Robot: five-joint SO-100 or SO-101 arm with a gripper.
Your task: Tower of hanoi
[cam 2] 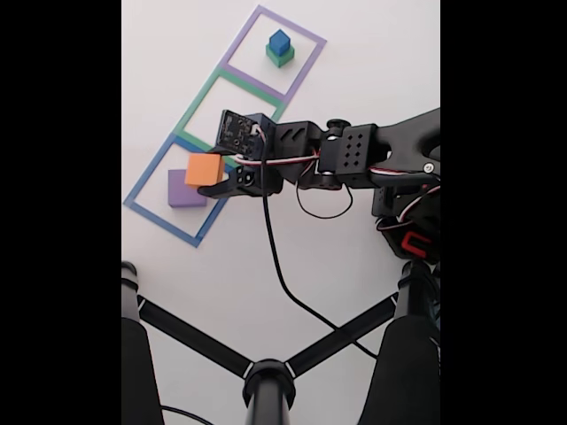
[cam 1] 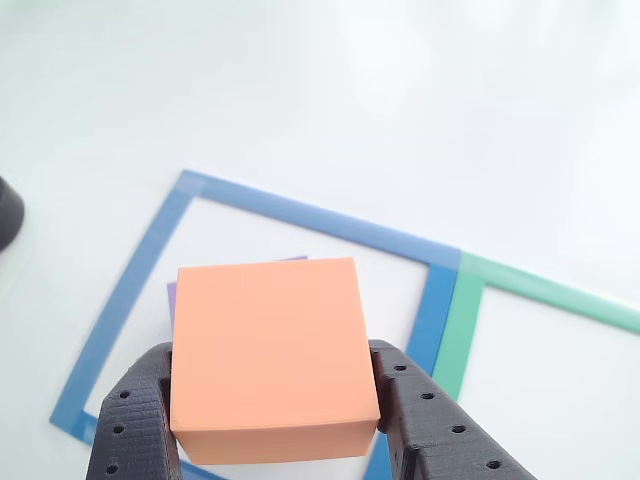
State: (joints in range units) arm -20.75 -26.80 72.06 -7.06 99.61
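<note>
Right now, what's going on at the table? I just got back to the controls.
The arm is partway through a Tower of Hanoi. Its end effector is shut on the orange block, holding it over the purple block, which lies inside the blue tape square. The blue cube sits on the green block in the purple tape square at the far end. The green tape square between them holds no block.
</note>
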